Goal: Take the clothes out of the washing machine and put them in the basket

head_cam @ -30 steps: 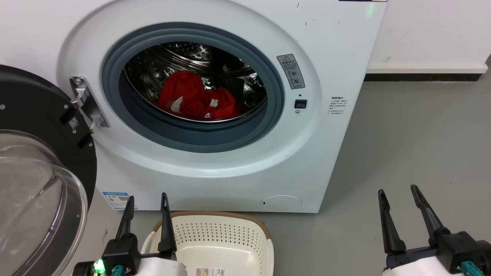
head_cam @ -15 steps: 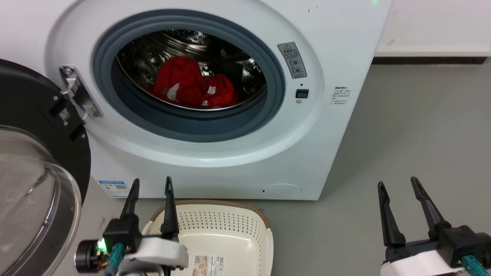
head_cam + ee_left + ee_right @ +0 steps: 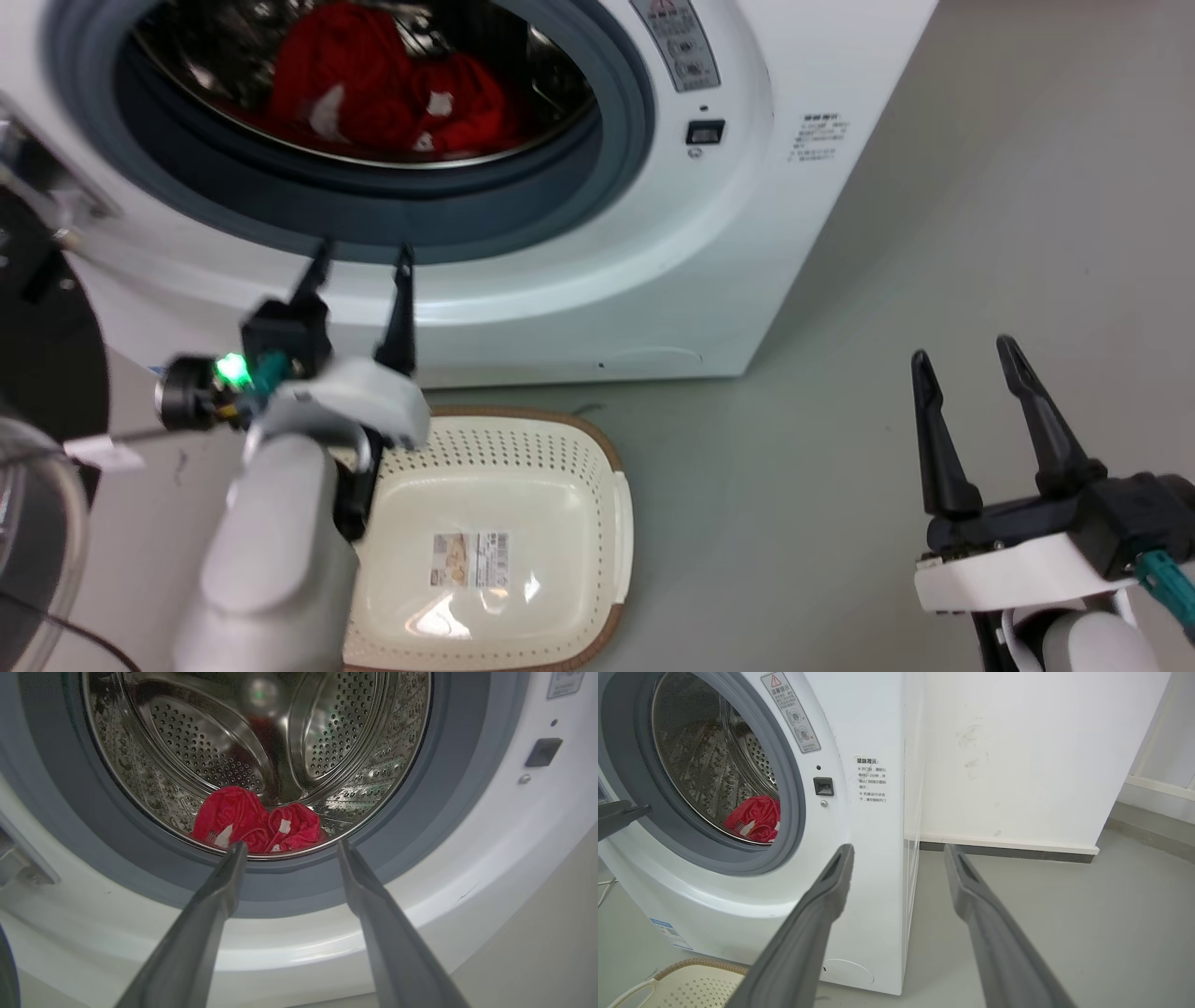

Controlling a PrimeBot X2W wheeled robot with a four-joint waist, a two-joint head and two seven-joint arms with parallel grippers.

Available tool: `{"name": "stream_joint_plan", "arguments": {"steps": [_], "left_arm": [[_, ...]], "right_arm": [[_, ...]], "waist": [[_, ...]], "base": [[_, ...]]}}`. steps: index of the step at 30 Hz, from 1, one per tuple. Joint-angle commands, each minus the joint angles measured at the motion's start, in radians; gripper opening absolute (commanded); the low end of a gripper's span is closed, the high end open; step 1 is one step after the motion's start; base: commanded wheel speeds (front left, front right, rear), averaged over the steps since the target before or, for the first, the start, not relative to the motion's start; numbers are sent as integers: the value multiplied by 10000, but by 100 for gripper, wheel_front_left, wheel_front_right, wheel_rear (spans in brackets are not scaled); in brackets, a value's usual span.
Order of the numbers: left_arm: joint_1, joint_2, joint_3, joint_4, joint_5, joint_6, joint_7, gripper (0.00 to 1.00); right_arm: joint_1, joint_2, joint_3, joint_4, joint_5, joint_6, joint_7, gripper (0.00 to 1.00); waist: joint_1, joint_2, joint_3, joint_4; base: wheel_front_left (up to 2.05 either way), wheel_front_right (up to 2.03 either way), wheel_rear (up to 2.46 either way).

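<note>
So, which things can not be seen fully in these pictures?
Bright red fabric garment: left wrist view, its lower edge behind the grey rubber ring.
Cream perforated plastic basket: head view, left side behind the pale left forearm.
Small printed notice on the white washing machine: head view, too small to read.

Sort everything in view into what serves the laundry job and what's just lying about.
For the job: clothes, washing machine, basket, left gripper, right gripper.
Just lying about: dark cable, skirting board, white wall.
</note>
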Motion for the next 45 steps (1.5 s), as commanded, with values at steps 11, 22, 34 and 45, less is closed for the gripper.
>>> {"name": "stream_joint_plan", "arguments": {"steps": [11, 22, 34, 45], "left_arm": [[-5106, 1322, -331, 3543, 434, -467, 498, 100], [-8877, 2250, -972, 5726, 268, -786, 2690, 100], [-11097, 2774, -2360, 6602, -1049, -793, 5703, 100], [-11516, 3277, -3540, 6648, -1511, -795, 6979, 100]], "right_arm": [[-1402, 36, 19, -279, 573, -7, -25, 100], [-2147, 34, 87, -373, 1225, -7, -25, 100], [-2504, 34, 192, -384, 1900, -7, -25, 100], [-2562, 33, 222, -396, 2176, -7, -25, 100]], "waist": [[-3, 0, 2776, -1273], [-3, 0, 4099, -2058], [-3, 0, 5006, -2638], [-3, 0, 5516, -2774]], "base": [[0, 0, 0], [0, 0, 0], [0, 0, 0], [0, 0, 0]]}}
